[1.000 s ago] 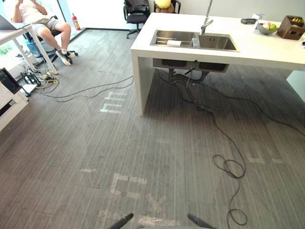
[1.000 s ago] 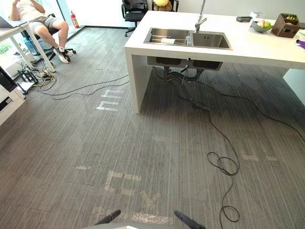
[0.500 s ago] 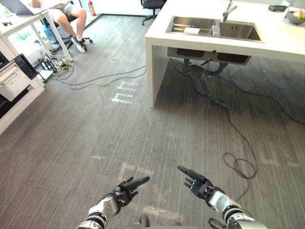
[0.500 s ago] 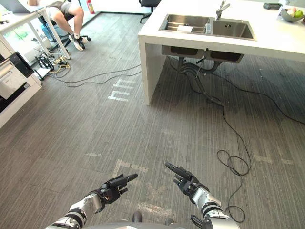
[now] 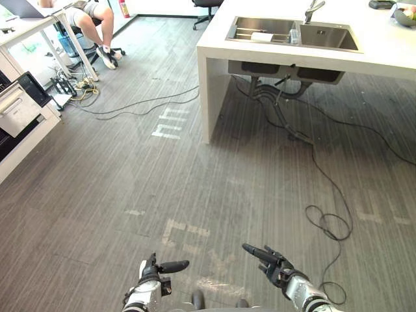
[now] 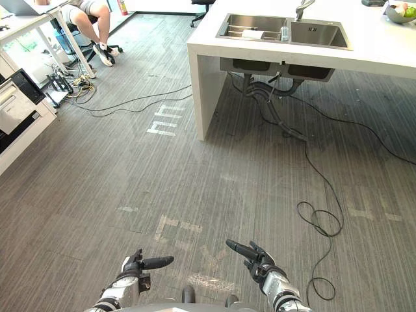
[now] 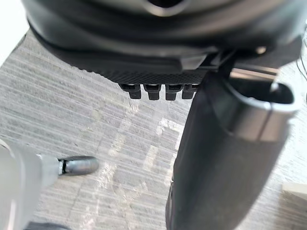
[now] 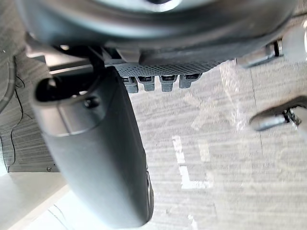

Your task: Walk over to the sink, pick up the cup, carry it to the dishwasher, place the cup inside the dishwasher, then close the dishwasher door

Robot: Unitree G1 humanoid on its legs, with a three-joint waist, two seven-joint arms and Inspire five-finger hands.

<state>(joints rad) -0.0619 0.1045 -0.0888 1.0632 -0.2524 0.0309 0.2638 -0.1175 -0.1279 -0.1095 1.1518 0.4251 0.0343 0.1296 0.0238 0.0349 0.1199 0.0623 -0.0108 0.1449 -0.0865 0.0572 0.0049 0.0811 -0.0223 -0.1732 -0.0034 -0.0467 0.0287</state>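
Grey striped carpet floor (image 5: 117, 182), white counter (image 5: 377, 55) far rt, white desk (image 5: 32, 26) far lt.

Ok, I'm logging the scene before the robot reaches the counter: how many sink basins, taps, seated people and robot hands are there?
Sink basins: 2
Taps: 1
Seated people: 1
Robot hands: 2, left hand and right hand
Total: 6

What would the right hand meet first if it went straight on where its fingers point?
Nothing close: the right hand has open floor around it. Whether its line meets that floor first or, farther on, possibly the white unit is unclear, as its tilt in depth can't be told.
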